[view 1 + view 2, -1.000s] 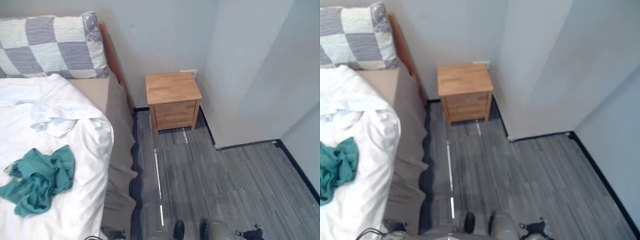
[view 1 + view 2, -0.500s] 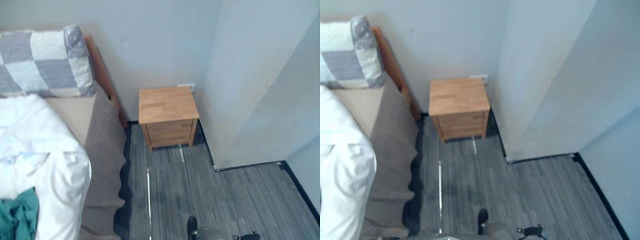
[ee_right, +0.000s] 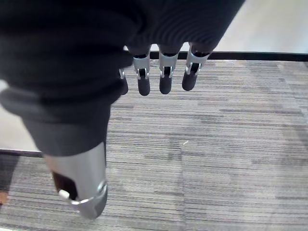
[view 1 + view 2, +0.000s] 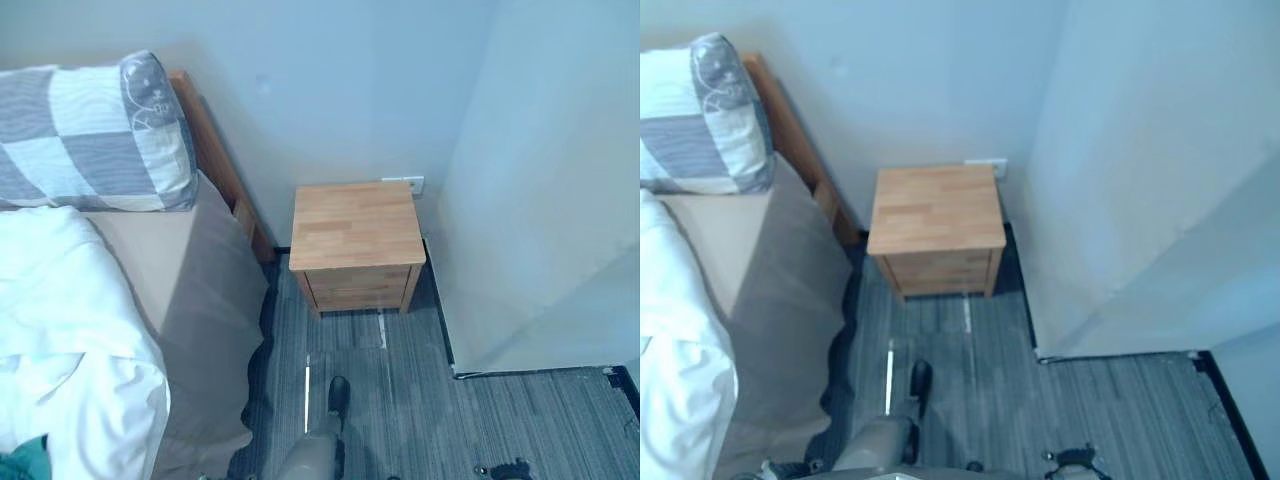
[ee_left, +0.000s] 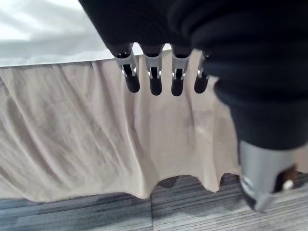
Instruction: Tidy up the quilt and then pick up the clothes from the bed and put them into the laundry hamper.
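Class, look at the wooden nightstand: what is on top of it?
The nightstand has a bare wooden top, nothing on it. A wall socket sits just behind; its drawer contents are hidden.

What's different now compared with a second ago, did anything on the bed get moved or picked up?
Nothing was moved or picked up; the camera itself moved closer to the nightstand. The teal crumpled garment now sits at the frame's edge on the white quilt. The left hand and right hand hang open, holding nothing. The checked pillow and wooden nightstand lie unchanged.
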